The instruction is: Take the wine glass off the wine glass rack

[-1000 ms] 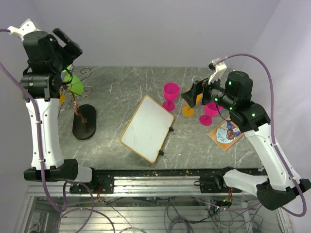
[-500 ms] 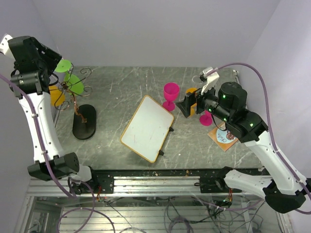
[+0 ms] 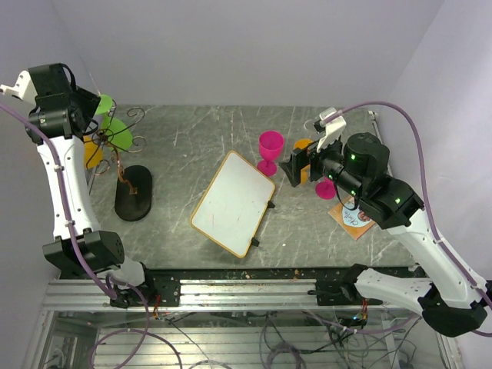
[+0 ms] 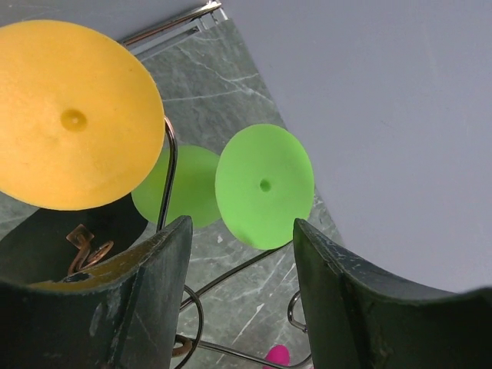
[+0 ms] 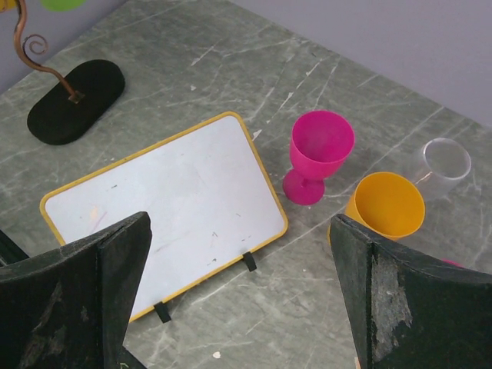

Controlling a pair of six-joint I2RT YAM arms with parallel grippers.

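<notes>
The wine glass rack is a wire tree with scrolled arms on a black oval base at the table's left. Upside-down glasses hang on it: a green one and an orange one. In the left wrist view I see the orange foot and a green foot from above, with the wire arms below. My left gripper is open and empty, just above the green foot; it also shows in the top view. My right gripper is open and empty above the table's middle.
A white board with a yellow frame lies in the middle. A pink glass, an orange cup and a clear glass stand right of it. Another pink glass and a printed card are farther right.
My left arm has lowered beside the rack and now points at the hanging glasses. My right arm has shifted slightly left.
</notes>
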